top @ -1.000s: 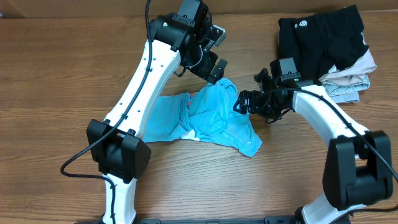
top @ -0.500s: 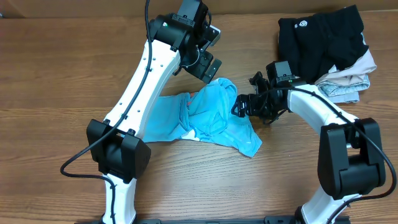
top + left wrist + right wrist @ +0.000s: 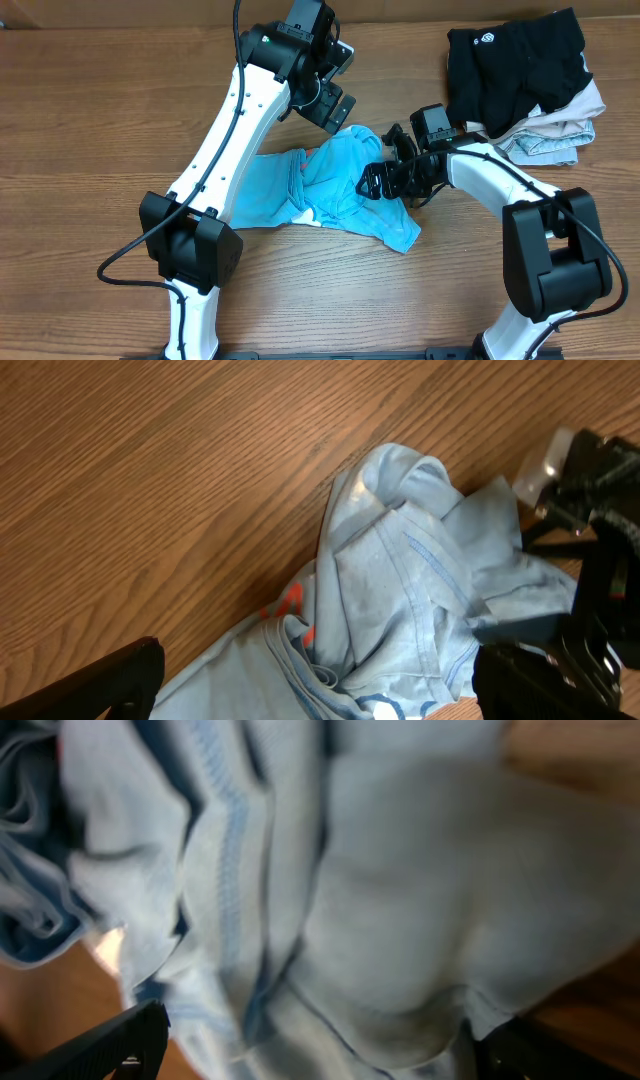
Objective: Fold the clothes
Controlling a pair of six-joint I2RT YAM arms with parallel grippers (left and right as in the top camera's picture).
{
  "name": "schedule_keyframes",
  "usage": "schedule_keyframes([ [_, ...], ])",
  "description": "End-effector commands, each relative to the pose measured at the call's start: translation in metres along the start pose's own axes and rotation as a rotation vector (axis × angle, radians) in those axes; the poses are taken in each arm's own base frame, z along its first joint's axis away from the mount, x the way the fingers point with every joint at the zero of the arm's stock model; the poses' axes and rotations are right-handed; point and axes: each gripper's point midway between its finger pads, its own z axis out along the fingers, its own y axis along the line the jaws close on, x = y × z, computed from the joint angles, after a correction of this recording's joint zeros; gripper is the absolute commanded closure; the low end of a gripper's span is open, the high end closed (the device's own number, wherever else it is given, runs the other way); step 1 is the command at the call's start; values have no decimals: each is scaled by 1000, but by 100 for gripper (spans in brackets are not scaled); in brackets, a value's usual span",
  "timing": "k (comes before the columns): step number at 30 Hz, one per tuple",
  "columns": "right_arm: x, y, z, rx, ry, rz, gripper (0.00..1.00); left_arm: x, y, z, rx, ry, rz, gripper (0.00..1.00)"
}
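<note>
T-shirt (image 3: 335, 195) (crumpled) lies under wide-open right gripper (image 3: 372, 182).

no words can be read. the black garment (image 3: 515, 70) bears a small white logo (image 3: 488, 38); the t-shirt (image 3: 345, 190) shows illegible orange print (image 3: 290, 600).

Wood table (image 3: 100, 120): crumpled blue T-shirt (image 3: 340, 190), garment pile (image 3: 520, 75).
</note>
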Motion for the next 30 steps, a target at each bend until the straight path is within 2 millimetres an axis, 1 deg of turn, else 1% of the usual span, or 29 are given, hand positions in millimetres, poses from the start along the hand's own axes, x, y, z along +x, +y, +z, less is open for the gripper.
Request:
schedule_keyframes([
  [1, 23, 10, 14, -104, 94, 37, 1, -6, 3, -12, -13, -31, 18, 0],
  [2, 25, 13, 13, -120, 105, 45, 2, -6, 3, -12, -13, -31, 18, 0],
  [3, 28, 15, 13, -134, 115, 51, 5, -6, 3, -12, -14, -31, 18, 0],
  [6, 29, 20, 10, -176, 123, 68, 25, -5, 6, -12, -31, -30, 17, 0],
  [7, 29, 21, 9, -189, 122, 74, 35, -5, 8, -13, -43, -28, 17, 0],
  [8, 28, 22, 7, -201, 121, 81, 42, -4, 11, -13, -60, -25, 16, 0],
  [11, 20, 24, -1, -257, 98, 104, 59, -3, 24, -14, -130, -15, 4, 0],
  [13, 10, 26, -8, -301, 66, 114, 66, -1, 33, -15, -160, -11, -10, 0],
  [15, -3, 27, -14, -329, 25, 129, 73, 0, 41, -16, -178, -9, -38, 0],
  [17, -15, 23, -18, -333, -17, 152, 79, 3, 50, -17, -182, -9, -70, 0],
  [20, -31, 16, -27, -334, -67, 180, 83, 8, 65, -19, -192, -2, -127, 0],
  [25, -41, -1, -43, -327, -108, 221, 92, 24, 93, -24, -208, 28, -210, 0],
  [28, -44, -18, -57, -320, -137, 269, 96, 34, 111, -29, -221, 41, -266, 0],
  [30, -44, -30, -69, -313, -164, 285, 96, 39, 122, -33, -229, 44, -294, 0],
])
